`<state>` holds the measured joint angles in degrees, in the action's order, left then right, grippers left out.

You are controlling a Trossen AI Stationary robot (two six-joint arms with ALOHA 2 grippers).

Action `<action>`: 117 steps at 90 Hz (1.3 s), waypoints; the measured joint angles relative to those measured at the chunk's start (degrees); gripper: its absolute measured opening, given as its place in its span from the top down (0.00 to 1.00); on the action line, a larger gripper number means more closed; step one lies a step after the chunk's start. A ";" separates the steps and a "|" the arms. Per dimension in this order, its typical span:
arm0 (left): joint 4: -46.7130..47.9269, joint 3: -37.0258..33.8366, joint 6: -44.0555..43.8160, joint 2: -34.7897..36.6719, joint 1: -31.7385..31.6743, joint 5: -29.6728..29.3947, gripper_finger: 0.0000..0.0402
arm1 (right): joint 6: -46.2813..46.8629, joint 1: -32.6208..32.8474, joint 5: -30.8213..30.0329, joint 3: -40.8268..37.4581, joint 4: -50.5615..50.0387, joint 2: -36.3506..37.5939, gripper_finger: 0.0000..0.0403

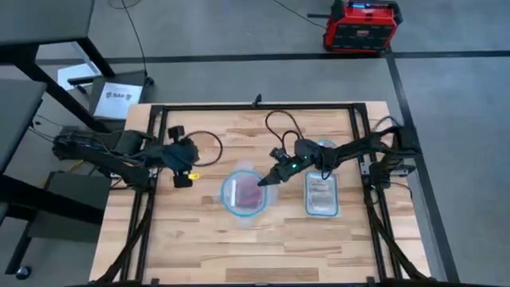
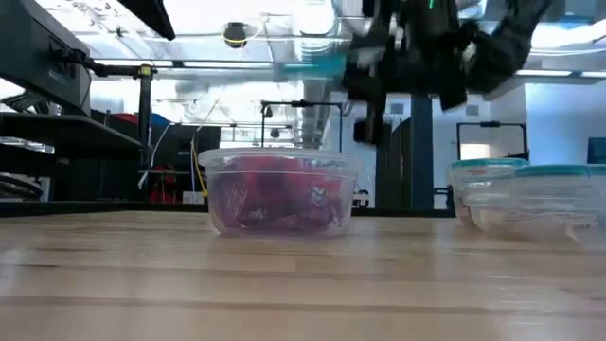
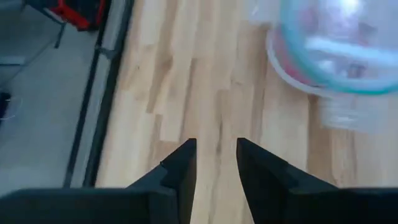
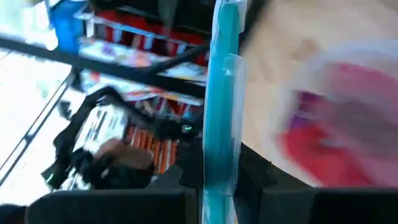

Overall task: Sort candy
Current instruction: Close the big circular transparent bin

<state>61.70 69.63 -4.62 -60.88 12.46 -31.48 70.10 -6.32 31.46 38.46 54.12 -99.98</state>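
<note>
Overhead and level views of a wooden tabletop [image 1: 199,239] carrying a clear round bowl [image 1: 245,193] with a bluish rim, taken here as the landmark. The candy [image 1: 249,194], a heap of red and purple wrapped sweets, lies inside the bowl; in the level view it fills the bowl nearly to the rim.

The right claw [image 1: 269,178] hangs above the bowl's rim on the side facing the rectangular tub [image 1: 322,194]. Its wrist view shows a thin teal edge [image 4: 219,106], apparently a lid seen edge-on, standing between its fingers, with the red and purple candy [image 4: 336,134] blurred beyond; the claw appears to pinch this lid. In the level view the arm and a teal-edged clear piece [image 2: 317,52] sit above the bowl.

The left claw [image 1: 182,177] waits beside the bowl on the side away from the tub, clear of it. Its fingers [image 3: 183,171] stand a little spread over bare wood, holding nothing, with the bowl [image 3: 336,53] ahead of them.

The tub lies just beside the bowl.
</note>
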 joint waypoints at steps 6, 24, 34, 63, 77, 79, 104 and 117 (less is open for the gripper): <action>0.03 -1.05 -0.02 -0.16 0.14 -0.15 0.76 | 1.84 -0.61 0.05 -0.37 3.49 -2.06 0.92; 0.04 -1.78 -0.46 -1.73 0.68 0.64 0.76 | 3.72 -2.22 0.36 -2.02 5.13 -4.72 0.92; 0.02 -1.78 -0.01 -1.84 0.92 0.96 0.76 | 3.82 -3.15 0.35 -3.54 5.48 -3.43 0.91; -1.58 -1.76 0.70 -1.81 0.97 1.43 0.76 | 1.53 -2.71 2.35 -4.02 5.99 -3.37 0.86; -2.91 -1.76 0.69 -1.81 0.97 1.50 0.76 | 1.43 -2.66 3.26 -4.02 5.18 -3.37 0.83; -3.08 -1.76 0.70 -1.81 0.97 1.61 0.76 | 1.43 -2.67 3.29 -4.02 4.82 -3.37 0.83; -8.68 -1.69 0.76 -3.20 0.97 10.36 0.76 | 0.36 -2.89 8.37 -4.02 4.67 -3.41 0.82; -15.25 -1.67 2.53 -7.52 0.75 17.06 0.76 | 0.38 -3.53 10.59 -4.02 4.92 -3.41 0.82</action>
<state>46.45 67.96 -2.09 -68.40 13.21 -14.42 70.48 -9.86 42.05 34.44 59.05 -103.39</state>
